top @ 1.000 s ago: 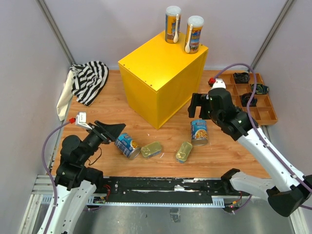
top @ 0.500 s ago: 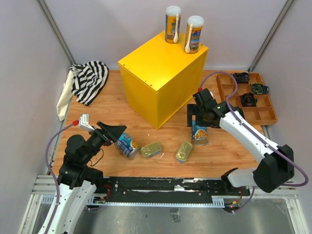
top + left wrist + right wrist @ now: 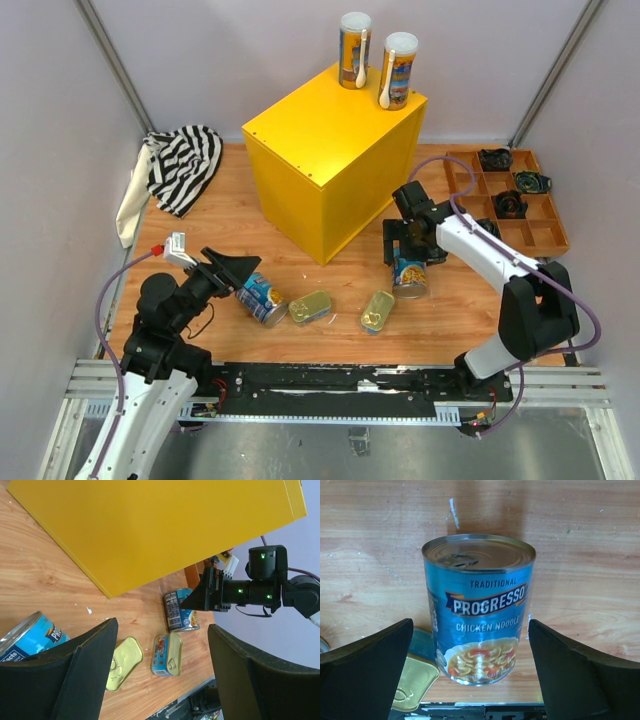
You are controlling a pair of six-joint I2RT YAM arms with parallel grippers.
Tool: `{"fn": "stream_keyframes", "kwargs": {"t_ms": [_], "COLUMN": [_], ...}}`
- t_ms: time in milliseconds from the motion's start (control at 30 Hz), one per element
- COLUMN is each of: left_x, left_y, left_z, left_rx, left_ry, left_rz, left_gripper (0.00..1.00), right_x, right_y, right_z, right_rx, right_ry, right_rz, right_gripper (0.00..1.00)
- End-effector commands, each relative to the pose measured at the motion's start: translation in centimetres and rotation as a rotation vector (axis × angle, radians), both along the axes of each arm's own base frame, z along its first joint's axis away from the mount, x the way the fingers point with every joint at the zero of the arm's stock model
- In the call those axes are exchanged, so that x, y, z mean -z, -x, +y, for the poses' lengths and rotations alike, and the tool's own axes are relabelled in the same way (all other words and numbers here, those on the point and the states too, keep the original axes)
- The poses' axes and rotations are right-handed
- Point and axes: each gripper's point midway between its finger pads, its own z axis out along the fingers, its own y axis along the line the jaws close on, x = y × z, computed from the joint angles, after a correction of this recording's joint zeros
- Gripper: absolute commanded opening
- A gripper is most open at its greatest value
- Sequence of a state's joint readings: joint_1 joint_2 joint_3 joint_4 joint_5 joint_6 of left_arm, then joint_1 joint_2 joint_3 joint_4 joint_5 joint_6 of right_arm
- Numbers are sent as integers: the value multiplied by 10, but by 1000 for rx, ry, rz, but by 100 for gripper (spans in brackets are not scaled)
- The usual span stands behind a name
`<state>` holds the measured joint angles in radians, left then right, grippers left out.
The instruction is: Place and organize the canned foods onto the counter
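The left pincer (image 3: pixel 246 272) is low and level, its fingers wide apart. The right pincer (image 3: pixel 409 252) points down, likewise spread.

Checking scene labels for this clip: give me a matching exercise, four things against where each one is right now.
1 tall slim cans
2 Progresso can
3 striped cloth
4 black gadgets

a in the brown tray
b on the yellow box
c upright before the open right fingers
d heaped at the table's left edge

Pairs: 1-b, 2-c, 3-d, 4-a.
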<state>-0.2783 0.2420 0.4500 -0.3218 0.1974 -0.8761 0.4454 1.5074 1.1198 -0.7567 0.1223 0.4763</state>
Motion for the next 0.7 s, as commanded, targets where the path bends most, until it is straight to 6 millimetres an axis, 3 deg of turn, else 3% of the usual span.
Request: {"fn": "stream_keyframes", "kwargs": {"t_ms": [0, 267, 667], "left_x": [-2, 4, 6], "left_y": [-5, -5, -1], "left_z": [-1, -2, 2], "left_rx": [3, 1, -9], "left_ry": [-10, 1, -19], "left_rz": [-27, -15, -9], "left_gripper": [77, 77, 77], "right_x": [10, 29, 60], "right_y": [-6, -15, -12], "right_z": [-7, -13, -14], "right_rx": [7, 21, 25], "right_ry": [6, 20, 33], "right_rz": [26, 55, 113], "right_gripper": [98, 98, 99]}}
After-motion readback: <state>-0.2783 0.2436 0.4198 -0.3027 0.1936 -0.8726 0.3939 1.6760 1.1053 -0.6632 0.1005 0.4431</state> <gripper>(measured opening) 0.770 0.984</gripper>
